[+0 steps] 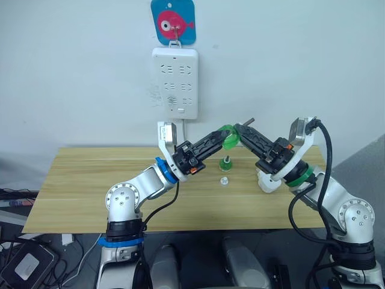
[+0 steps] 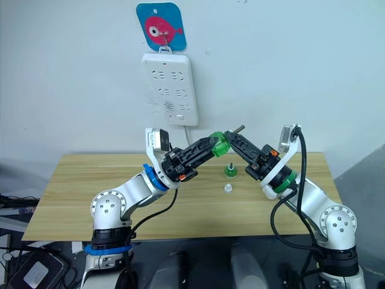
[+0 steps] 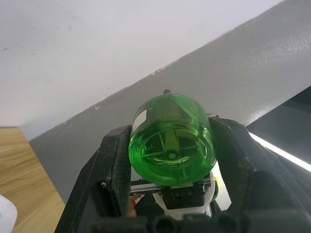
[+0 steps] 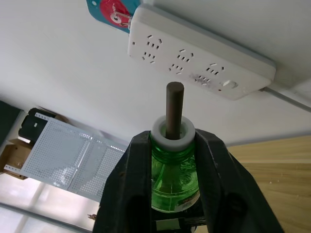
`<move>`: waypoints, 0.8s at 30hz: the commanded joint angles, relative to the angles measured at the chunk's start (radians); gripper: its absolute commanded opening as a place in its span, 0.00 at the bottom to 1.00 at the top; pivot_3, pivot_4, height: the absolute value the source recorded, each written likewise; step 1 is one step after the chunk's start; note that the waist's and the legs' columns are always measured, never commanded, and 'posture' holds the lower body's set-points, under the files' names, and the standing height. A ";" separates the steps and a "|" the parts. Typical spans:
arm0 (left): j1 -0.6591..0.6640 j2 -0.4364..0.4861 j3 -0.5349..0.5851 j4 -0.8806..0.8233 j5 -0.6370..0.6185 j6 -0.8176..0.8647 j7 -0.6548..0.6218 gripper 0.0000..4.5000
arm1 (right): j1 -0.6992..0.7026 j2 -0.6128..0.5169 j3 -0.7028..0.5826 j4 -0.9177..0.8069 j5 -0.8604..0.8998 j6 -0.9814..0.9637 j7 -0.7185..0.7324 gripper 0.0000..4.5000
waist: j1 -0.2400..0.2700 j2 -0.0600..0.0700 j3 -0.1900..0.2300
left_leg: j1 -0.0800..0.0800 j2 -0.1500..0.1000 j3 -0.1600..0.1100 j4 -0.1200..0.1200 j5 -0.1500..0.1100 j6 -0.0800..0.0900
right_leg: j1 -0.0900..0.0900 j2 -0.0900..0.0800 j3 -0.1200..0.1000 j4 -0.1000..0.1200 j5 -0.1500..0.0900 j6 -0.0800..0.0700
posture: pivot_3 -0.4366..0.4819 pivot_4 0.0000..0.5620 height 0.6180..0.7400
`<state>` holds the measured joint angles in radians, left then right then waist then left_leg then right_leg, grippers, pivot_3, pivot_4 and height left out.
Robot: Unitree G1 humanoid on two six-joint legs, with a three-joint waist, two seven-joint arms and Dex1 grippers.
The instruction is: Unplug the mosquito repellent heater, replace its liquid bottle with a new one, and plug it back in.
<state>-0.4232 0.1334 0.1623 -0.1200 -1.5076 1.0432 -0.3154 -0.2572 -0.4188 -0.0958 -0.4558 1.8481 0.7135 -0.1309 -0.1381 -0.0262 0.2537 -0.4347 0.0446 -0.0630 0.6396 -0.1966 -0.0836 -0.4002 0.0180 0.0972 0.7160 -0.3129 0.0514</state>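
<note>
While gripped: one bottle [image 1: 228, 137], two pincers.

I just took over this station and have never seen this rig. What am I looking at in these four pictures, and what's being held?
A two-armed humanoid robot stands at a wooden table. Two pictures come from its head camera; the other two look along each wrist's fingers. Both grippers meet in mid-air on one green liquid bottle: the left gripper clamps its base, the right gripper its neck, with the dark wick pointing out. On the table stand another green bottle, a small clear cap, and the white mosquito repellent heater. A power strip hangs on the wall.
</note>
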 commanded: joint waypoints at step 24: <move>0.194 0.364 -0.147 -0.174 0.516 -0.190 -0.403 0.50 | -0.192 -0.436 0.288 0.199 -1.131 0.502 0.245 1.00 | 0.008 -0.003 0.002 | 0.000 0.001 0.007 -0.003 0.000 0.000 | -0.004 0.000 0.007 -0.003 -0.002 0.003 | 0.30 0.45 0.87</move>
<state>-0.2319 0.4983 0.0270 -0.2442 -1.0092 0.8807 -0.6879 -0.4184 -0.8642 0.1860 -0.2810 0.7476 1.1717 0.0990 -0.1305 -0.0291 0.2560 -0.4343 0.0453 -0.0559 0.6362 -0.1966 -0.0835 -0.4044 0.0179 0.1041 0.7134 -0.3147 0.0545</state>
